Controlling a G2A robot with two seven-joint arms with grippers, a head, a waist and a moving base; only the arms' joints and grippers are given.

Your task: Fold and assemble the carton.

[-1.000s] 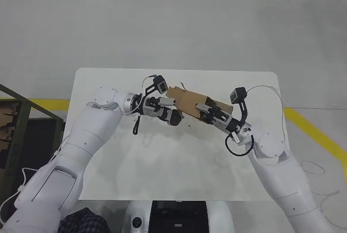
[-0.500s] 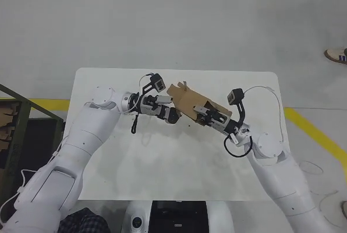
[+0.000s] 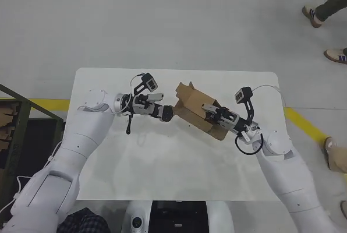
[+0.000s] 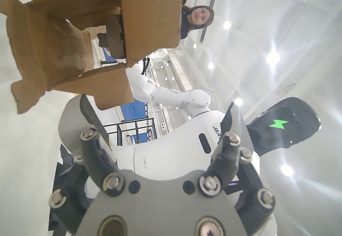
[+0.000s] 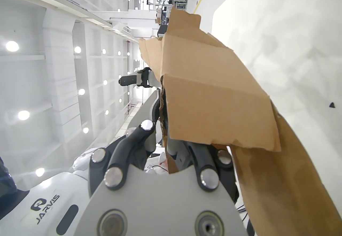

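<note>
Carton (image 3: 191, 106) — brown, part-opened, flaps loose, over the table (image 3: 162, 175) right of centre.
You have the right gripper (image 3: 211, 112) clamped on a carton wall at the right-hand end, and its wrist view shows the cardboard pinched between the fingers, one apparently inside the box. Your left gripper (image 3: 168, 113) sits just left of the carton and apart from it, its fingers (image 4: 92, 116) spread with nothing between them — the carton's open end faces it. Whether the carton's near corner rests on the table or hangs just above it, you cannot tell from above.
</note>
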